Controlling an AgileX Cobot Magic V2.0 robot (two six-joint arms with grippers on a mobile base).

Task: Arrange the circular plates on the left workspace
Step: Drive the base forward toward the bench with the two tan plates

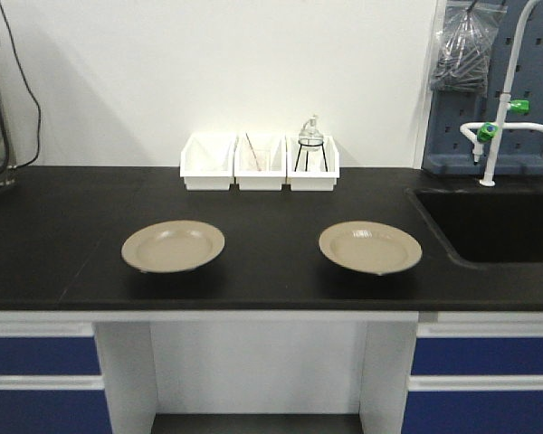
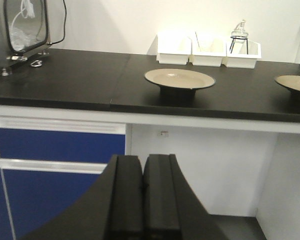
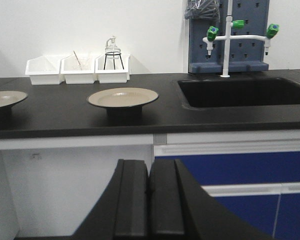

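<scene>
Left plate (image 1: 173, 246) and right plate (image 1: 370, 247) raised on dark bases on countertop (image 1: 63, 226), well apart.
Both in front of white bins (image 1: 260, 163), sink (image 1: 493, 226) to the right; left gripper (image 2: 142, 200) and right gripper (image 3: 149, 205) jaws pressed together, holding nothing.

My left gripper (image 2: 143, 200), pads pressed together, runs off the bottom edge of its wrist view. My right gripper (image 3: 149, 200) does likewise.

The right plate (image 2: 296, 83) is cut by the left wrist view's right edge, and the left plate (image 3: 4, 98) by the right wrist view's left edge.

The metal-framed case (image 2: 20, 27) is cropped at top and left. The sink (image 1: 489, 226) and faucet (image 1: 493, 149) run past the front view's right edge.

The thin rod (image 1: 252, 152) in the middle bin (image 1: 260, 181) and the glass piece (image 1: 309, 134) on its wire stand (image 1: 313, 161) are too small to identify. The contents of the bag (image 1: 462, 59) are blurred.
</scene>
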